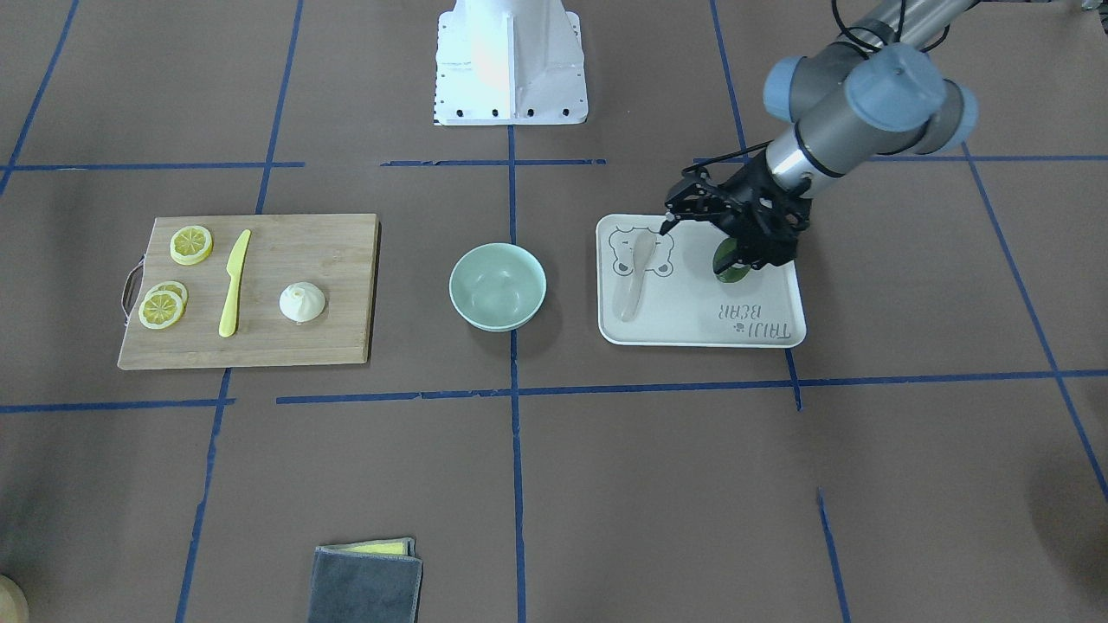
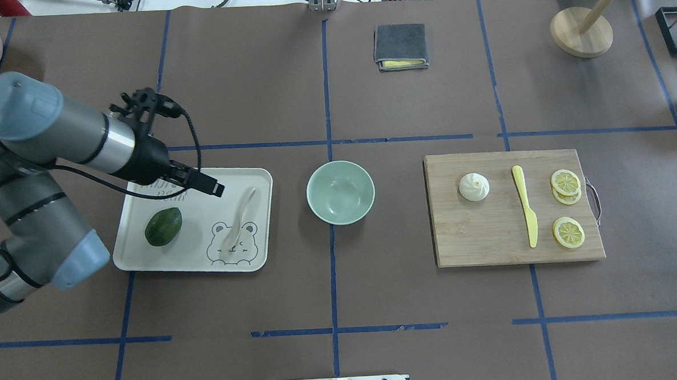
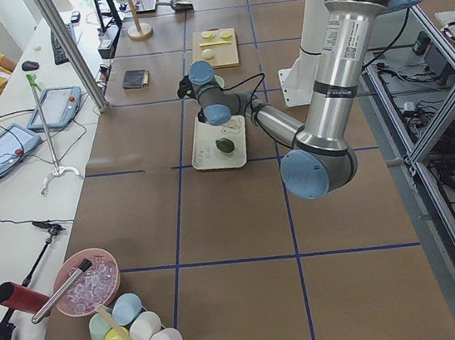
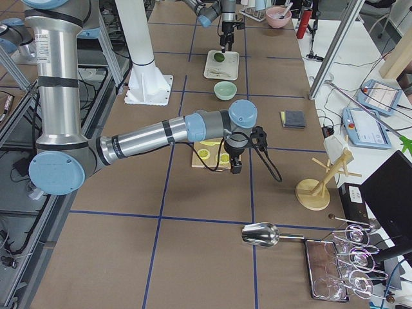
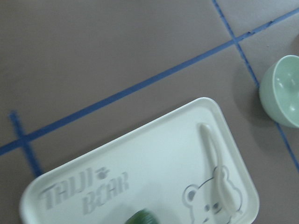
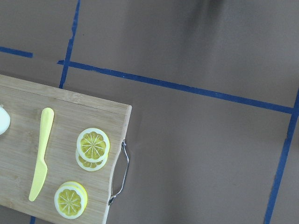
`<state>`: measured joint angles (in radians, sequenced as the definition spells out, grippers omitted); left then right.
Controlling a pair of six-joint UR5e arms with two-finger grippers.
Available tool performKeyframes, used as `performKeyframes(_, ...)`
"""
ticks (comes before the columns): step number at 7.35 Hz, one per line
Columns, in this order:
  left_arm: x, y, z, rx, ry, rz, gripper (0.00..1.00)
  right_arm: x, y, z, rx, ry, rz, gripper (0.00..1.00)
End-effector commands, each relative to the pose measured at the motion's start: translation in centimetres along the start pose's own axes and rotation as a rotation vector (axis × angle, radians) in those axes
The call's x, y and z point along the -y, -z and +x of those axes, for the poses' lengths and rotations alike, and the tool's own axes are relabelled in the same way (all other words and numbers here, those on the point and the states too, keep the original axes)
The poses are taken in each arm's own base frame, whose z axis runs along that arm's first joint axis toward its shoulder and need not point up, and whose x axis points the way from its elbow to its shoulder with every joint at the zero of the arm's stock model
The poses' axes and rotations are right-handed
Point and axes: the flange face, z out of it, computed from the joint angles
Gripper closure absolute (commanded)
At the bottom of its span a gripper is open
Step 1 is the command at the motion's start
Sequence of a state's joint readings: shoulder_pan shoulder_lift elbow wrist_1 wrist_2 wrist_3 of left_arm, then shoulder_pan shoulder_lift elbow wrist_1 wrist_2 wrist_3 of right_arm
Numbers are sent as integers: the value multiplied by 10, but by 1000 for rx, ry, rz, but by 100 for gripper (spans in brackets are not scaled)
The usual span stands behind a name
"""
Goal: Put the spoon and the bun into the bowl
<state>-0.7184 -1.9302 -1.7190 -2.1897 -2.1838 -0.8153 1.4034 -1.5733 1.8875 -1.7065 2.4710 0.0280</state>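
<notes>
The off-white spoon (image 1: 634, 277) lies on a white bear tray (image 1: 710, 324), also seen from overhead (image 2: 242, 214) and by the left wrist (image 5: 216, 163). The white bun (image 1: 301, 302) sits on a wooden cutting board (image 1: 338, 260). The empty mint-green bowl (image 1: 498, 322) stands between tray and board. My left gripper (image 1: 679, 208) hovers over the tray's far side, above and beside the spoon's handle, and looks open and empty. My right gripper (image 4: 233, 168) hangs over the board's handle end. It shows in the exterior right view, and looks empty, but I cannot tell whether it is open or closed.
A dark green avocado (image 2: 163, 226) lies on the tray under the left wrist. A yellow knife (image 1: 234, 283) and lemon slices (image 1: 190, 244) share the board with the bun. A folded grey cloth (image 1: 366, 584) lies on the operators' side.
</notes>
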Motion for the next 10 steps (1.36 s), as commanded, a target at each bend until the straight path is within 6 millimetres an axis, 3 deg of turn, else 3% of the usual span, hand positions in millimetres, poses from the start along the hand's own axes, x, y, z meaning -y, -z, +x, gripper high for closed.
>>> performKeyframes(1,-10,-60,11,47,7,-37,10,3,-13,-3,2,10,-25,0)
performKeyframes(2,-15,-74,5,119,-26,-4,11,4,-13,-4,3,11,-24,0)
performKeyframes(3,-15,-93,18,220,-93,-9,11,3,-15,-3,1,7,-29,0)
performKeyframes(4,-3,-95,31,262,-101,-22,12,4,-15,-2,3,7,-29,0)
performKeyframes(6,-3,-98,31,268,-111,-31,15,4,-20,-2,3,5,-39,0)
performKeyframes(9,-3,-103,34,267,-135,-41,36,4,-24,0,2,3,-48,0)
performKeyframes(10,-6,-107,35,266,-136,-48,37,4,-25,-1,3,4,-49,0)
